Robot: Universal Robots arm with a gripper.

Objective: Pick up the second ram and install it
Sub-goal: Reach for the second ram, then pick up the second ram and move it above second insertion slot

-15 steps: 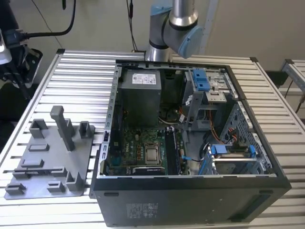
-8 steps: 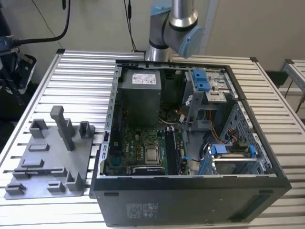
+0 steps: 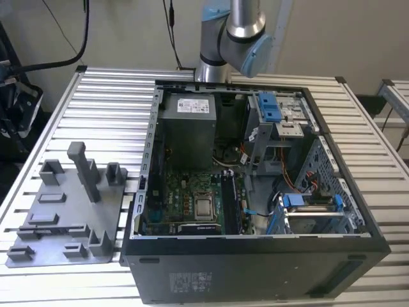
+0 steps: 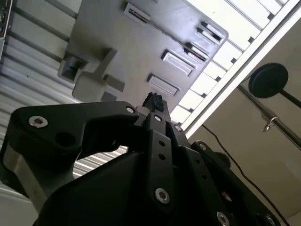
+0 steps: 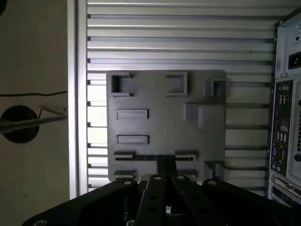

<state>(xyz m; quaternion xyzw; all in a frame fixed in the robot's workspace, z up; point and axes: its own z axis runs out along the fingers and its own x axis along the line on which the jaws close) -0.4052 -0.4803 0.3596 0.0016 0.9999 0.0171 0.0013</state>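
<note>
- Grey holder tray [image 3: 64, 211] lies on the slatted table [image 3: 102, 109], to the exterior view's left of the open computer case [image 3: 255, 268].
- second ram [image 5: 143, 157]: a thin dark strip set on edge across the tray's slotted blocks, in the first wrist view.
- gripper [image 5: 165, 165] hangs above the tray, its tip well clear of the ram.
- Fingers [image 4: 153, 101] are drawn together, with nothing seen between them.
- Arm [image 3: 236, 32] rises behind the case.

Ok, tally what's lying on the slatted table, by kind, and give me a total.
PC case: 1
Grey tray: 1
Total: 2
</note>
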